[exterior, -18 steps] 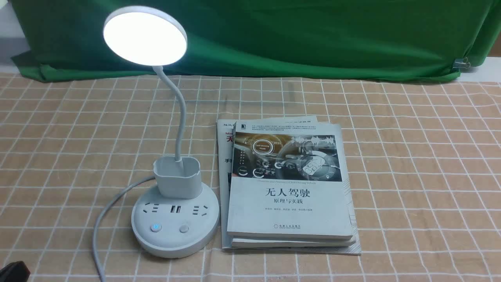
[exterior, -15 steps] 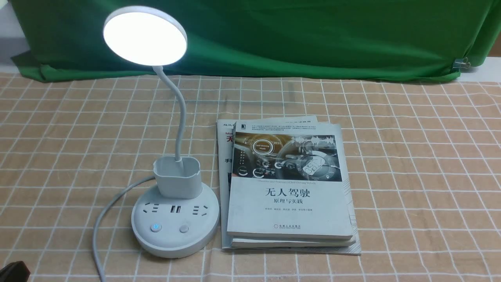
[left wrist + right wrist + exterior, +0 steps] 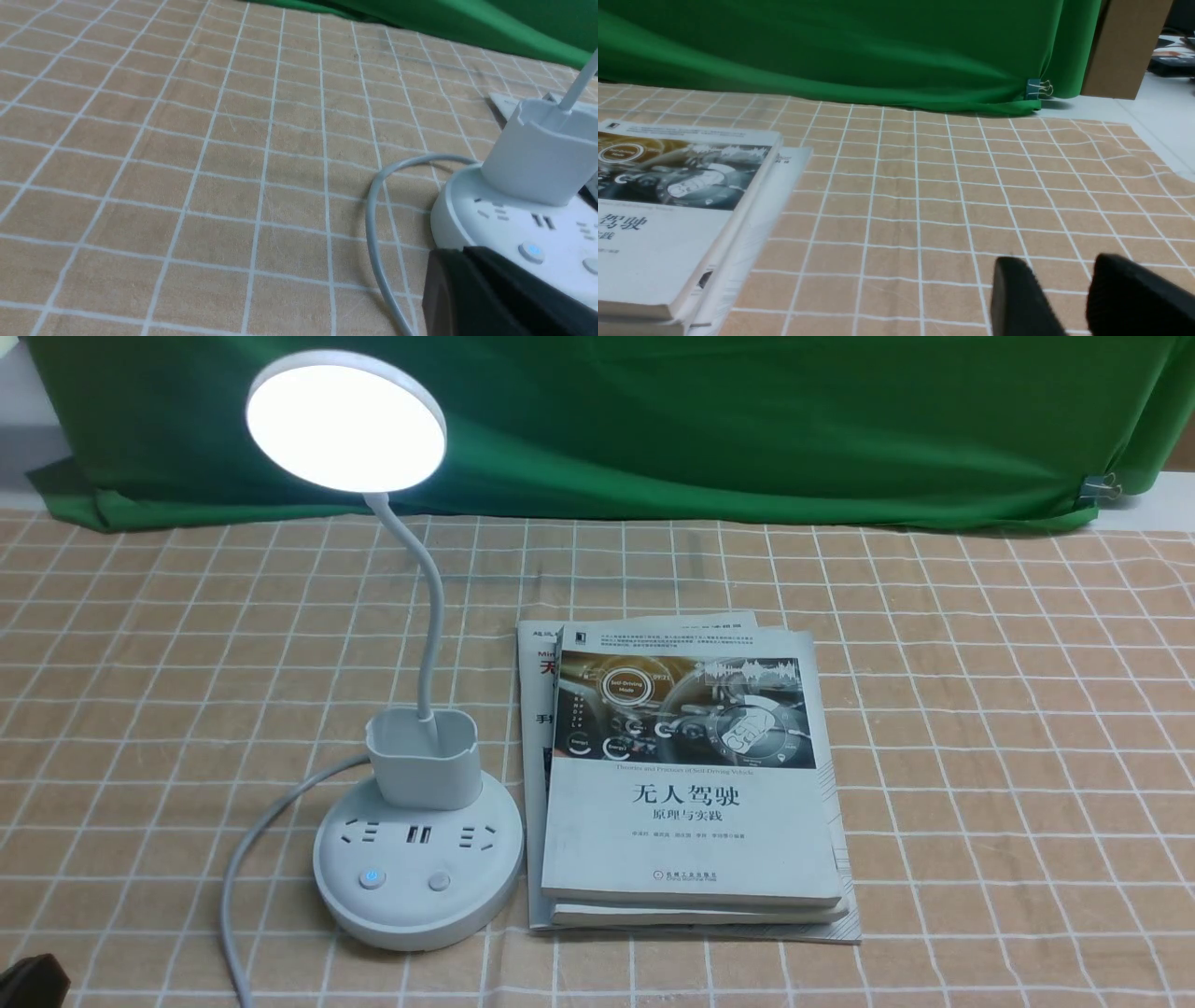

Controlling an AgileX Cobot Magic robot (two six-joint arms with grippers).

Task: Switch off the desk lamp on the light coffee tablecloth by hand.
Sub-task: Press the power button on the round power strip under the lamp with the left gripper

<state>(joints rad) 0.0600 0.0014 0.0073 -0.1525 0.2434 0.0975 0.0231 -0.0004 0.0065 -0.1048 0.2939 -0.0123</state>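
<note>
The white desk lamp stands on the light coffee tablecloth [image 3: 980, 756], left of centre. Its disc head [image 3: 345, 420] glows, and the left of the two buttons on its round base [image 3: 417, 896] shows a blue light [image 3: 372, 878]. The hand, my left gripper [image 3: 451, 256], is shut and empty, its tip above the table, well short of the base and its lit button [image 3: 531, 252]. In the front view only a black corner of the left gripper [image 3: 35, 978] shows at the bottom left. My right gripper [image 3: 1059, 280] hovers open over bare cloth.
A stack of books [image 3: 691, 784] lies against the lamp base on its right. The lamp's grey cable [image 3: 245, 859] curves off the base to the left and runs to the front edge. A green cloth [image 3: 653, 420] hangs along the back.
The black corner of my left gripper at the front view's bottom left has shifted very slightly. The lamp stays lit and nothing else has moved.
</note>
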